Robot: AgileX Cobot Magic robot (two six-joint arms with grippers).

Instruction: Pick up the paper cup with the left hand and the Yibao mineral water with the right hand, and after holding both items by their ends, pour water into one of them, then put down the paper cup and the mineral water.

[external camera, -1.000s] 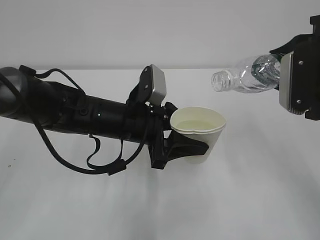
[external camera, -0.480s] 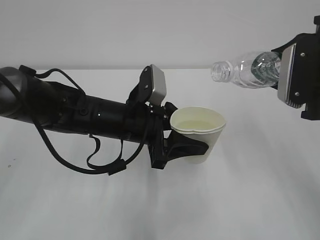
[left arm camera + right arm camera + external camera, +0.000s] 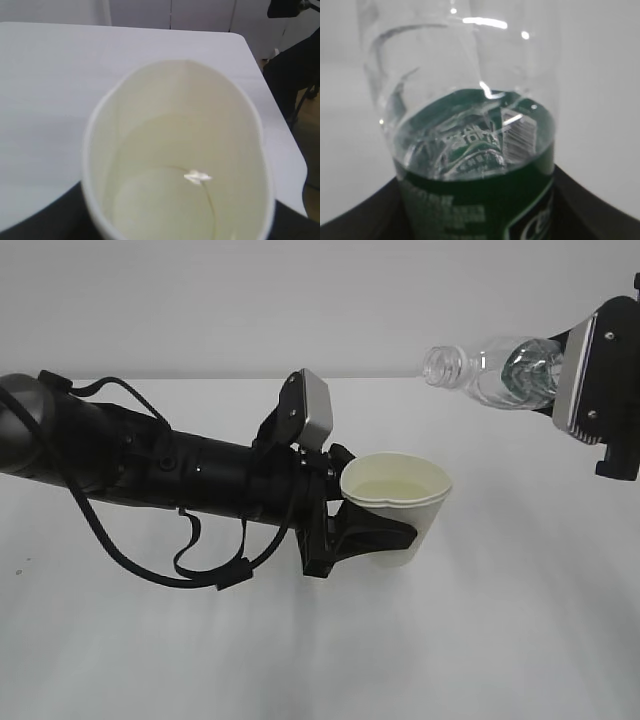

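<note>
You had the paper cup (image 3: 396, 505) held upright above the middle of the white desk (image 3: 500, 640), its rim squeezed slightly out of round. The left wrist view looked straight into it: pale cream walls and water standing well up the cup (image 3: 170, 205). The left hand's claw (image 3: 372, 536) was clamped around the cup's lower wall, the black arm (image 3: 150, 465) stretching in from the desk's left edge. Up toward the far right corner, the Yibao mineral water (image 3: 495, 370) lay nearly level in the air, its open mouth facing left, higher than the cup and off to its right. The right hand's claw (image 3: 560, 380) was pinching the bottle at its green-labelled end (image 3: 485, 200).
</note>
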